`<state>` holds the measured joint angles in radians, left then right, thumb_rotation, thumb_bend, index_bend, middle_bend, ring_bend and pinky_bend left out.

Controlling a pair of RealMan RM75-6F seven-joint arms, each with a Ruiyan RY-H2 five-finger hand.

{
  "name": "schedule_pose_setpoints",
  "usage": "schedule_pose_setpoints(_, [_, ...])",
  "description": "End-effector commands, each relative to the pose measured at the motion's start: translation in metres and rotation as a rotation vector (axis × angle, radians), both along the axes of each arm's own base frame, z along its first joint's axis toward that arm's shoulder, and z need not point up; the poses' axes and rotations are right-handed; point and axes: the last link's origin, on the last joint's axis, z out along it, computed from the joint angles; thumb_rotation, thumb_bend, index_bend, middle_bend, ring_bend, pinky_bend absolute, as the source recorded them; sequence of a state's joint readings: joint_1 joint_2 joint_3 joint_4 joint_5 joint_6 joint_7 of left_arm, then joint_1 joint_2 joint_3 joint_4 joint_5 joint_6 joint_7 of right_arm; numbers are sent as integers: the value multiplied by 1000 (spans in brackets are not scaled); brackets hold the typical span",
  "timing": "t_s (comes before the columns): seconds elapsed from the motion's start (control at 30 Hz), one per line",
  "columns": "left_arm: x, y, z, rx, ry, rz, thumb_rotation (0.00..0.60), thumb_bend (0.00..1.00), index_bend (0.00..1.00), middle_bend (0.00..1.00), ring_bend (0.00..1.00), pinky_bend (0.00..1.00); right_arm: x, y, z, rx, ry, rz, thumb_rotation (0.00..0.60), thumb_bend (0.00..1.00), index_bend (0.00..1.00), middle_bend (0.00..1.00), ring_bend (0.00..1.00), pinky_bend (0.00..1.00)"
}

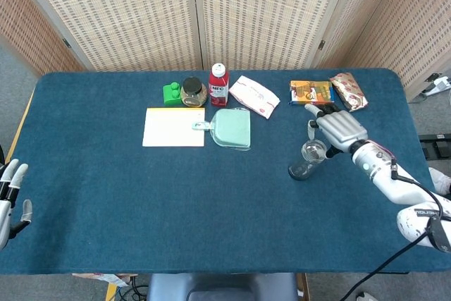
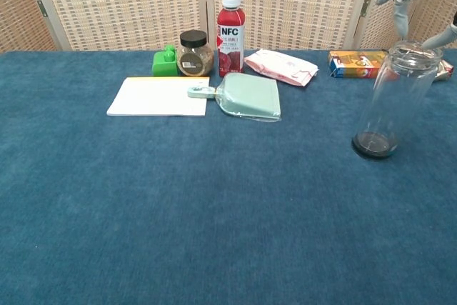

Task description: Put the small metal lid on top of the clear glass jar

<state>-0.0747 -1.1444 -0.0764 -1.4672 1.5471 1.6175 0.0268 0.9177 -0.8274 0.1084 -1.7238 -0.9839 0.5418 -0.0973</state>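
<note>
The clear glass jar (image 1: 307,160) (image 2: 395,101) stands upright at the table's right, with a dark base. Its mouth (image 1: 313,149) shows as a pale ring. I cannot tell whether the small metal lid lies in that ring; in the chest view the rim (image 2: 410,51) looks like bare glass. My right hand (image 1: 338,127) (image 2: 421,1) hovers just behind and above the mouth with its fingers apart. Nothing shows between them. My left hand (image 1: 10,195) hangs off the table's near left edge, fingers spread and empty.
At the back stand a green block (image 1: 170,93), a dark-lidded jar (image 1: 192,91) and a red NFC bottle (image 1: 218,84). A white pad (image 1: 174,126), a mint scoop (image 1: 229,128), a pink pouch (image 1: 254,96) and two snack packs (image 1: 312,91) (image 1: 349,91) lie nearby.
</note>
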Motion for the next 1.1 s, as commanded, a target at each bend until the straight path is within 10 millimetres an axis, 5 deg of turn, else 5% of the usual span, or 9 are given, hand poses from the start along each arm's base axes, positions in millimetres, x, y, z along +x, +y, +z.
schedule_pose_setpoints(0.03, [0, 0, 0, 0, 1, 0, 600, 543, 0, 20, 0, 0, 3, 1, 4, -9, -19, -4, 600, 267, 405, 0, 0, 0])
schedule_pose_setpoints(0.33, [-1, 2, -2, -4, 11, 4, 600, 542, 0, 20, 0, 0, 2, 18, 29, -60, -109, -19, 600, 231, 296, 0, 0, 0])
schedule_pose_setpoints(0.6, [-3, 5, -8, -33, 16, 25, 600, 543, 0, 20, 0, 0, -38, 71, 52, -168, -159, -11, 600, 204, 17, 0, 0, 0])
schedule_pose_setpoints(0.87, [-2, 10, -14, -64, 9, 27, 600, 543, 0, 20, 0, 0, -100, 145, 38, -250, -108, 5, 600, 193, 3, 0, 0, 0])
schedule_pose_setpoints(1.1, [-1, 13, -19, -87, 13, 26, 600, 543, 0, 20, 0, 0, -123, 169, 24, -349, -47, 33, 600, 185, 3, 0, 0, 0])
